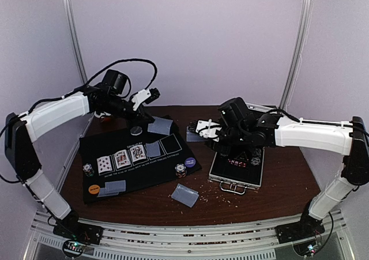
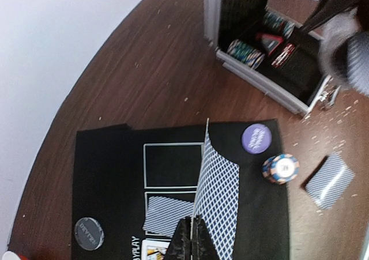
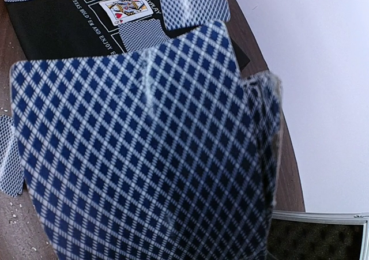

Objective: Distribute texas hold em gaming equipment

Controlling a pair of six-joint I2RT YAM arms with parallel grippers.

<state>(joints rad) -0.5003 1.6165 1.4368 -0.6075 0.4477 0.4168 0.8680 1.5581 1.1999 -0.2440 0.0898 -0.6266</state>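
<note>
Two pincers, both loaded. Left gripper point(image 2: 193, 237), bottom centre of the left wrist view: fingers pressed together on the lower edge of a single blue-backed card point(image 2: 218, 185), which bows up over the black mat point(image 2: 104, 173). Right gripper point(image 1: 203, 128), centre of the top view: clamped on a deck of cards point(image 3: 144, 144) that fills the right wrist view and hides its own fingers. On the mat in the top view: three face-up cards point(image 1: 121, 159) in a row left of centre, with a face-down card point(image 1: 153, 150) just right of them. Grey disc point(image 1: 136, 131) at the upper edge, purple disc point(image 1: 189, 162) at the right edge, chip stack point(image 1: 181, 170) just beside it. Second chip stack point(image 1: 88, 169) at the left edge, orange disc point(image 1: 94, 187) in the lower left corner, face-down pair point(image 1: 112, 187) next to it. A loose face-down card lies on the table point(image 1: 277, 196) below the mat. Silver case point(image 1: 236, 173) sits open under the right arm.
</note>
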